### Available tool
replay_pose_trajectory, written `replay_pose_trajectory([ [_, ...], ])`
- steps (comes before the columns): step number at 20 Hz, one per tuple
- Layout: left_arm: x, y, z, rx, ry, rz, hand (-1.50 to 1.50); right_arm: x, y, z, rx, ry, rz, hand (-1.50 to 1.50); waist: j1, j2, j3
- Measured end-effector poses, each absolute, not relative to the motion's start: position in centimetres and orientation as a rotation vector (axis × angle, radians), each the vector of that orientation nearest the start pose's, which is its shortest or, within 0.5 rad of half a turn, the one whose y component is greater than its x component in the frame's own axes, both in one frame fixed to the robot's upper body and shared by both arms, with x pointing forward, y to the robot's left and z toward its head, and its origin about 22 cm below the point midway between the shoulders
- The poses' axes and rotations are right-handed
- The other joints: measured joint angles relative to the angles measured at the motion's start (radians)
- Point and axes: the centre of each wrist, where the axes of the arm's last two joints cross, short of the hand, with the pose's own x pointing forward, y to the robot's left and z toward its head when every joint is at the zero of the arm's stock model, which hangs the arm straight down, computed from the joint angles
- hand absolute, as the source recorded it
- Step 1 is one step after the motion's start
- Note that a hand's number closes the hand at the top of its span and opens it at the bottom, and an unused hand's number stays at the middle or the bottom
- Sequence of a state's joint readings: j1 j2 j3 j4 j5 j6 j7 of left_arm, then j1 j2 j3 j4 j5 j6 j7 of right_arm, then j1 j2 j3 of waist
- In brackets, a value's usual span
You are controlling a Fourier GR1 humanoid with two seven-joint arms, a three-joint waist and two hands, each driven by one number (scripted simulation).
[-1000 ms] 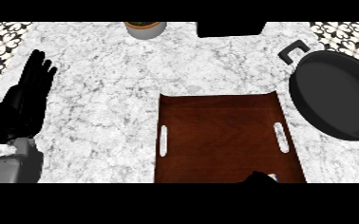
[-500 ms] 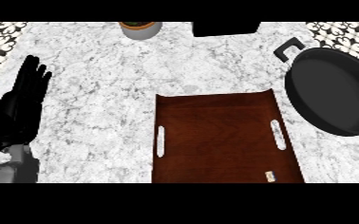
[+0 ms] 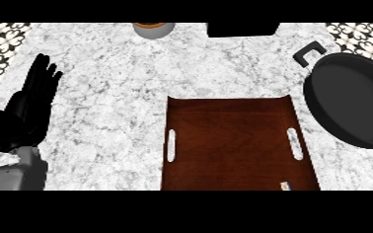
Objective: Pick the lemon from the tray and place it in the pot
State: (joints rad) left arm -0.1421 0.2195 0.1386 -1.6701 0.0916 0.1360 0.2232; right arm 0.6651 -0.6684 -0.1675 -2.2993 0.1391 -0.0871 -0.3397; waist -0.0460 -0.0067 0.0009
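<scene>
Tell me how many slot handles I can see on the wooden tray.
2. One slot handle runs along the wooden tray's left edge, the other slot handle along its right edge. The tray's near end is cut off by the view.

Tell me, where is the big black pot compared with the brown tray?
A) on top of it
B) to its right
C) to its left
B: the pot sits at the view's right edge on the counter, beside and apart from the tray.
</scene>
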Motion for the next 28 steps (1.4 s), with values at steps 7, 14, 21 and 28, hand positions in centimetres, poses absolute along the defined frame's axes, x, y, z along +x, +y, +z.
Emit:
replay_pose_trajectory([
  [7, 27.2, 28.3, 8.6, 0.212, -1.611, 0.077, 0.00, 12.3, -40.4, 16.2, -0.658, -1.866, 0.657, 1.50, 0.036, 0.005, -0.001],
  [14, 28.2, 27.8, 9.0, 0.190, -1.623, 0.059, 0.00, 16.7, -44.9, 13.8, -0.616, -1.827, 0.547, 1.50, 0.055, 0.009, 0.000],
  [21, 28.9, 27.2, 8.6, 0.179, -1.627, 0.050, 0.00, 20.0, -46.7, 12.3, -0.966, -1.782, 0.641, 1.50, 0.073, 0.015, 0.000],
  [28, 29.4, 26.6, 8.9, 0.173, -1.619, 0.046, 0.00, 25.5, -47.5, 8.3, -1.109, -1.708, 0.724, 1.50, 0.077, 0.015, 0.001],
])
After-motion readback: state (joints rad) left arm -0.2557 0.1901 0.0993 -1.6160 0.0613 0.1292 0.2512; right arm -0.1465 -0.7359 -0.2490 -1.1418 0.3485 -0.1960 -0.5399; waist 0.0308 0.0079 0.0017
